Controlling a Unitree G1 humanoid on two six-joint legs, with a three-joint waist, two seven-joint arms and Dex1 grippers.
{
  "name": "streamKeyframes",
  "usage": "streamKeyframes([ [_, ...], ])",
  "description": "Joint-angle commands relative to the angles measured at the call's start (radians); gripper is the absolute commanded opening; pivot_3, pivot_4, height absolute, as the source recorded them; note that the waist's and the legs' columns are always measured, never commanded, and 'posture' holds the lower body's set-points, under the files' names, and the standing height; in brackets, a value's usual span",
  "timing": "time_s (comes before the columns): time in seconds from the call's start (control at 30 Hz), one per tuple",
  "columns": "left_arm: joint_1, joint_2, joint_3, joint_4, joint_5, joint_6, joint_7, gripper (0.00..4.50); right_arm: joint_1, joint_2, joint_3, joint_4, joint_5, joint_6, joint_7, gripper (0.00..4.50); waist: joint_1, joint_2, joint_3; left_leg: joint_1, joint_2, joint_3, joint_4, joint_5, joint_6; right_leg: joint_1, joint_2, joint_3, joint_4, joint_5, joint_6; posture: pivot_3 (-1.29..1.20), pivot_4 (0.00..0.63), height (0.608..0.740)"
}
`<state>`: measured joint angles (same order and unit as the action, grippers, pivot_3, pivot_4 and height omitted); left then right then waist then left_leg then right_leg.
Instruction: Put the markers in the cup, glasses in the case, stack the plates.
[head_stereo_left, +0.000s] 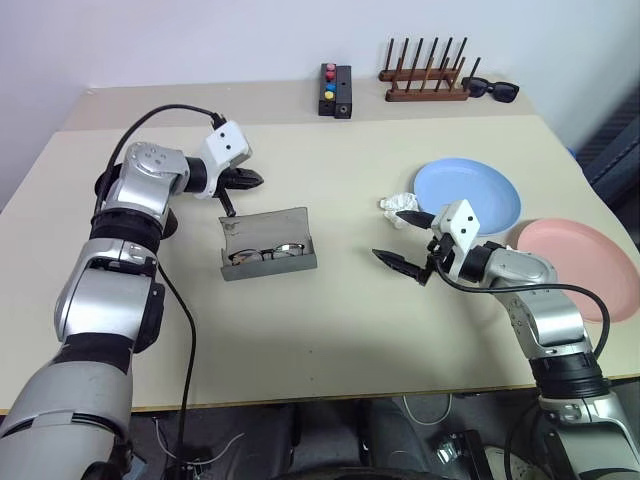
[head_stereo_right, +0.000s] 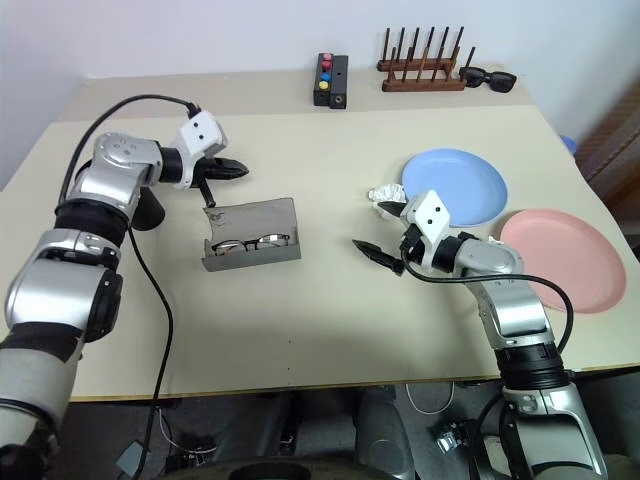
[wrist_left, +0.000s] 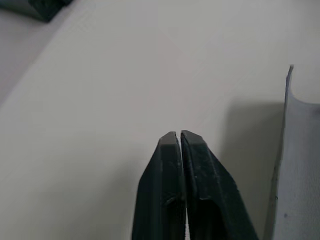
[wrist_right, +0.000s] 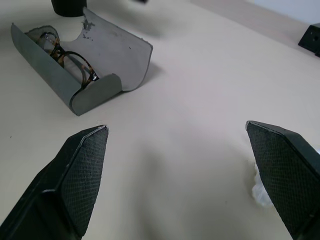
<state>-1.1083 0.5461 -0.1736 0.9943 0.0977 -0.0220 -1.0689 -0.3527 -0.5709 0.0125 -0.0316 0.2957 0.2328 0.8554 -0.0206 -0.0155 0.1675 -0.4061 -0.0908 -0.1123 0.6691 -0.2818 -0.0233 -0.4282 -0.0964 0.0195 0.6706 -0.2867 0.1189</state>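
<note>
The grey case (head_stereo_left: 268, 243) lies open at mid-table with the glasses (head_stereo_left: 266, 252) inside it, also seen in the right wrist view as glasses (wrist_right: 70, 60). My left gripper (head_stereo_left: 257, 181) is shut and empty, hovering just behind the case's raised lid (wrist_left: 300, 165). My right gripper (head_stereo_left: 398, 240) stands open and empty to the right of the case, low over the table. The light blue plate (head_stereo_left: 468, 193) and the salmon pink plate (head_stereo_left: 580, 265) lie side by side, apart, at the right. A black cup (wrist_right: 69, 6) stands to the left of the case, largely hidden by my left forearm. The markers are out of view.
A crumpled white scrap (head_stereo_left: 395, 203) lies by the blue plate's left rim, close to my right fingertips (wrist_right: 280, 170). At the back edge sit a small black box with coloured buttons (head_stereo_left: 336, 90), a wooden peg rack (head_stereo_left: 425, 78) and black sunglasses (head_stereo_left: 490, 90).
</note>
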Motion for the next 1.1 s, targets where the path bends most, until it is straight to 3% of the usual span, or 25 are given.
streamKeyframes([
  [0.03,0.053,0.012,-0.012,-0.079,0.008,0.016,-0.027,0.05,-0.021,-0.003,-0.012,-0.007,0.0,-0.019,0.007,4.5,0.0,0.0,0.0,0.0,0.0,0.0,0.0,0.0,0.0,0.0,0.0,0.0,0.0,0.0,0.0,0.0,0.15,0.74],
  [0.43,0.128,0.059,-0.028,-0.211,0.002,0.066,-0.163,0.05,-0.009,-0.005,-0.017,-0.02,0.002,-0.016,0.006,4.5,0.0,0.0,0.0,0.0,0.0,0.0,0.0,0.0,0.0,0.0,0.0,0.0,0.0,0.0,0.0,0.0,0.15,0.74],
  [0.7,0.222,0.127,-0.027,-0.428,-0.059,0.179,-0.304,0.05,-0.009,-0.002,-0.015,-0.012,0.001,-0.02,0.005,4.5,-0.001,0.0,0.0,0.0,0.0,0.0,0.0,0.0,0.0,0.0,0.0,0.0,0.0,0.0,0.0,0.0,0.15,0.74],
  [1.1,0.351,0.227,-0.021,-0.719,-0.146,0.37,-0.387,0.05,0.002,-0.005,-0.013,-0.023,0.014,-0.014,0.026,4.5,0.002,0.0,0.0,0.0,0.0,0.0,0.0,0.0,0.0,0.0,0.0,0.001,0.0,0.0,0.0,0.0,0.15,0.74],
])
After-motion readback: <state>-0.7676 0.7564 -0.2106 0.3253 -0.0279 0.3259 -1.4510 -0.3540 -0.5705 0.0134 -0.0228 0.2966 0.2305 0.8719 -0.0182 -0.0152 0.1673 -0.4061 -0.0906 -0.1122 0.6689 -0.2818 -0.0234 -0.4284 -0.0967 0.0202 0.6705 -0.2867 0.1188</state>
